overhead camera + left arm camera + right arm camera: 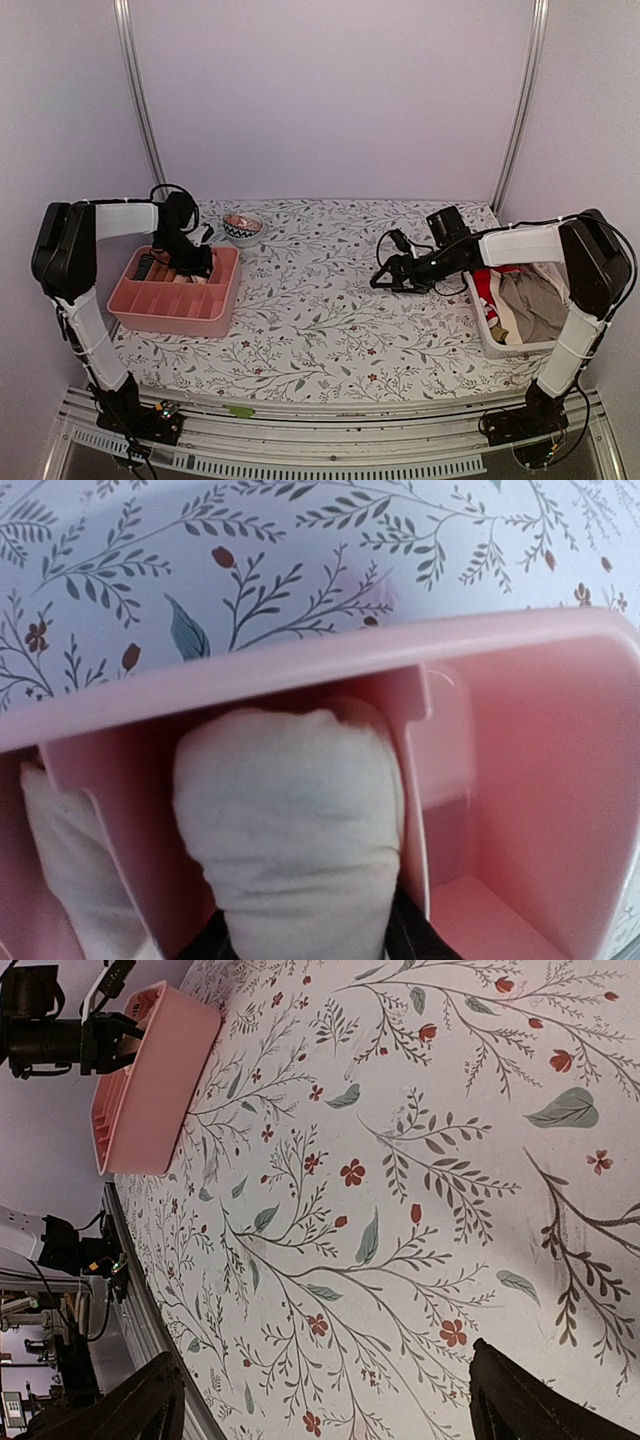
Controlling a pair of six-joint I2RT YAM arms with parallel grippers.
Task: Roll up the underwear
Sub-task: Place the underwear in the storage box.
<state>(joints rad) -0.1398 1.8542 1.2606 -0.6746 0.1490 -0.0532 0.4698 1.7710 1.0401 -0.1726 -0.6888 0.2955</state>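
A rolled cream underwear (290,810) stands in a compartment of the pink divided tray (300,660). My left gripper (305,940) reaches down into the tray (175,310), and its black fingers (410,942) press against both sides of the roll's lower end. Another cream roll (60,860) fills the compartment to the left. From above, the left gripper (190,262) sits over the tray's far side. My right gripper (385,280) hovers low over the floral tablecloth at centre right, open, with only cloth between its fingers (140,1405).
A small patterned bowl (242,228) stands behind the tray. A white basket (490,335) of mixed clothes sits at the table's right edge under the right arm. The right wrist view shows the pink tray (150,1080) far across the table.
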